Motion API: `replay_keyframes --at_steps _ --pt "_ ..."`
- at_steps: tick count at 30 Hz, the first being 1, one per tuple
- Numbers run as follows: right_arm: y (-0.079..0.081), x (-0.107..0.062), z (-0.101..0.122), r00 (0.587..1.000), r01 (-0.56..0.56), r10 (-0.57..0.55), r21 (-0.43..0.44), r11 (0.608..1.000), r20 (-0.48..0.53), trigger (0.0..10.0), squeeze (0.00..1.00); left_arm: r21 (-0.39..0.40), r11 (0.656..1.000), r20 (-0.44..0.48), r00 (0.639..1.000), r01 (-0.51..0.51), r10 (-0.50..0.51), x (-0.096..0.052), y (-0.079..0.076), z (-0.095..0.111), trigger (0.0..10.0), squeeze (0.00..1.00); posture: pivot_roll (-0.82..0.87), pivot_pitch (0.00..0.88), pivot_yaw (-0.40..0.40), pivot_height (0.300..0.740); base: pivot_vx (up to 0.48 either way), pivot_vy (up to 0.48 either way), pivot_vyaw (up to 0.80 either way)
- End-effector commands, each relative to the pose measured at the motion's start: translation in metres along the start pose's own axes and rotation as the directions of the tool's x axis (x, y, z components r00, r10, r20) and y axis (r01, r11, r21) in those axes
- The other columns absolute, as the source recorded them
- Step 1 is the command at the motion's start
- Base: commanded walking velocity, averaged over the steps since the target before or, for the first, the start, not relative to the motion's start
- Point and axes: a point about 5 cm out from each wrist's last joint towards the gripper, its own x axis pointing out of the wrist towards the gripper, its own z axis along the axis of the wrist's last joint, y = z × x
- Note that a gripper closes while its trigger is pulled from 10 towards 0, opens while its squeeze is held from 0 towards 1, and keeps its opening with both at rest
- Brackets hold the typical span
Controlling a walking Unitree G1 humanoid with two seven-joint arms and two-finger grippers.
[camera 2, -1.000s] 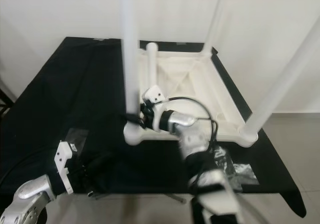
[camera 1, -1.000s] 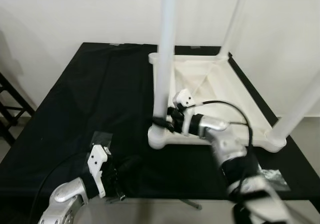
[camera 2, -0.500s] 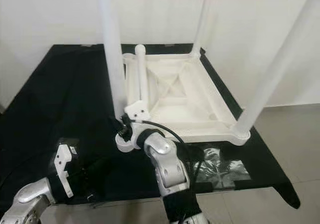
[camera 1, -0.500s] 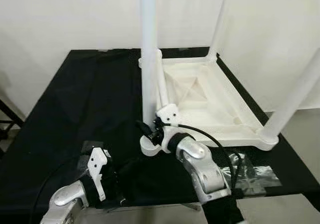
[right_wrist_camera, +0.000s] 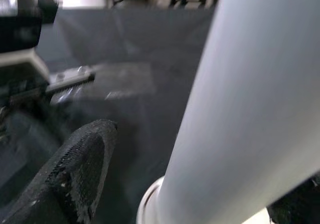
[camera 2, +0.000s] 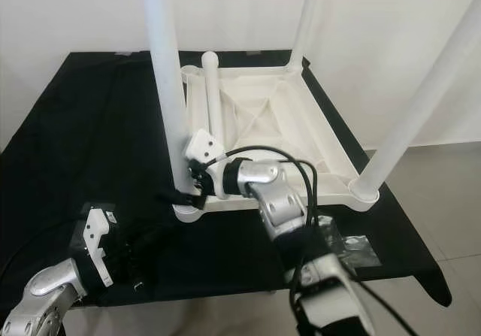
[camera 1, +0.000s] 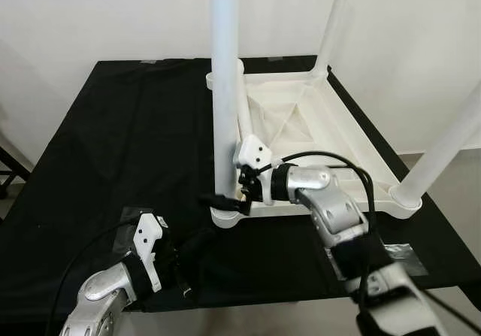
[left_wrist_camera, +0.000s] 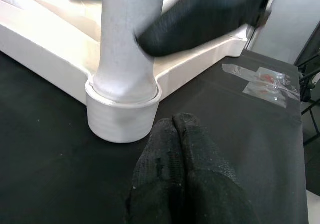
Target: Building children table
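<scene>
Table (camera 1: pixel 342 137) upside down on black cloth (camera 1: pixel 120 140), near front edge. Right gripper (camera 1: pixel 225 198) spread around near leg (camera 1: pixel 224 88). Left gripper (left_wrist_camera: pixel 175 134) pressed together, just beside leg socket (left_wrist_camera: pixel 122 116).

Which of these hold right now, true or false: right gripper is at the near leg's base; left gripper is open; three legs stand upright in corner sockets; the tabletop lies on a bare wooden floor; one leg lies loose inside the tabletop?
1. The right gripper is at the base of the near leg: true, one finger on each side of it.
2. The left gripper is open: false, its fingers are pressed together, holding nothing.
3. Three legs stand upright in corner sockets: true.
4. The tabletop lies on a bare wooden floor: false, it lies upside down on a black cloth.
5. One loose leg lies inside the tabletop: true.
</scene>
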Motion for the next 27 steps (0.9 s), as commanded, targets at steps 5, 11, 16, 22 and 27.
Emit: replay_keyframes --at_steps 5,11,16,22,27 --pt "-0.020 0.001 0.024 0.992 -0.115 0.115 -0.002 0.993 0.058 10.0 0.00 -0.014 1.000 0.000 1.000 0.000 0.000 0.003 -0.003 -0.003 10.0 0.00 0.05 0.024 -0.059 0.740 0.000 0.000 0.00" --pt "-0.030 0.000 0.025 0.987 -0.160 0.160 0.008 0.987 0.028 0.0 0.00 -0.014 1.000 0.000 1.000 0.000 0.000 0.003 -0.003 -0.003 10.0 0.00 0.05 0.027 -0.063 0.740 0.000 0.000 0.00" --pt "-0.033 -0.004 0.021 0.982 -0.190 0.190 0.027 0.981 0.023 0.0 0.00 -0.013 1.000 0.000 1.000 -0.003 0.003 0.003 -0.003 -0.003 10.0 0.00 0.06 0.029 -0.065 0.740 0.000 0.000 0.00" --pt "-0.032 -0.011 0.010 0.986 -0.164 0.163 0.033 0.986 0.043 0.0 0.00 -0.014 1.000 0.003 1.000 -0.005 0.005 0.002 -0.003 -0.002 10.0 0.00 0.06 0.042 -0.074 0.740 0.000 0.000 0.00" --pt "0.003 -0.004 -0.052 0.968 0.247 -0.234 0.188 0.951 -0.091 0.0 0.00 -0.015 1.000 0.009 1.000 -0.011 0.011 -0.002 -0.006 -0.001 10.0 0.00 0.05 0.063 -0.078 0.740 0.000 0.000 0.00"
